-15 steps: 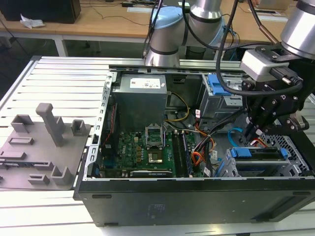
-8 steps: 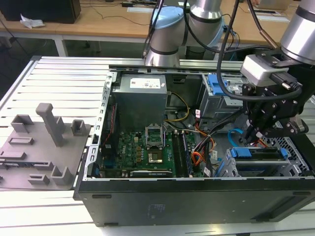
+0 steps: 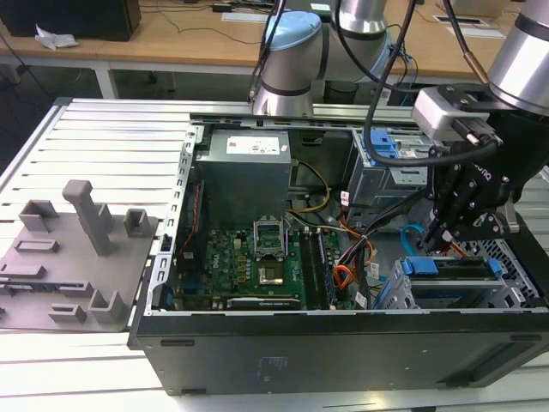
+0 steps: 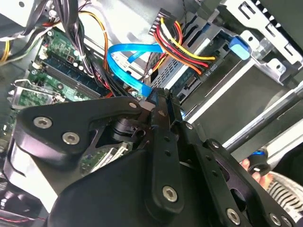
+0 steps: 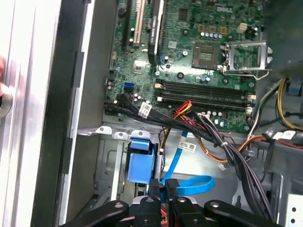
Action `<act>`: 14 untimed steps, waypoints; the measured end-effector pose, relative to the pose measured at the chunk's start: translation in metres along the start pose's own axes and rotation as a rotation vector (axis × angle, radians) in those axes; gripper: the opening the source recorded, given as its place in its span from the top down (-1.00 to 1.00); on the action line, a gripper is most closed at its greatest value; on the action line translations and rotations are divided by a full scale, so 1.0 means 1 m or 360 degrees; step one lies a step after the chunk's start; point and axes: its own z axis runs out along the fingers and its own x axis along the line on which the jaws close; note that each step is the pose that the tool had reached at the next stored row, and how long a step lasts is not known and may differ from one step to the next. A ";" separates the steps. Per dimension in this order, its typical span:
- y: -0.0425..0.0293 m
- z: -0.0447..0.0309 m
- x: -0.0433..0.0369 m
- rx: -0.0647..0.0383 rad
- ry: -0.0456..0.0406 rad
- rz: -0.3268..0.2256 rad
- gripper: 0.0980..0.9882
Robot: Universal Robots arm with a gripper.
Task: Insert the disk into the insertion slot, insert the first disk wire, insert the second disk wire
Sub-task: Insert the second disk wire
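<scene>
Gripper (image 4: 158,101): fingers pressed together on the blue wire (image 4: 125,64). Disk (image 3: 453,268) is seated in the slot (image 3: 515,287).

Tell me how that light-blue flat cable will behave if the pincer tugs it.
The light-blue flat cable is probably floppy: it curves in a loose loop. Being a thin ribbon, it likely bends one way and twists. It looks light, so its free length may swing near the orange wire bundle.
</scene>
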 end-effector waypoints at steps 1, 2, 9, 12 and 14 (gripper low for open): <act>-0.0002 0.0001 0.0000 -0.0001 -0.0001 0.0019 0.85; -0.0002 0.0001 0.0000 -0.0001 -0.0001 0.0025 0.85; -0.0036 0.0000 0.0003 -0.0001 -0.0001 0.0026 0.85; -0.0101 -0.0004 0.0006 -0.0002 -0.0001 0.0026 0.85; -0.0113 -0.0004 0.0013 -0.0002 -0.0001 0.0026 0.85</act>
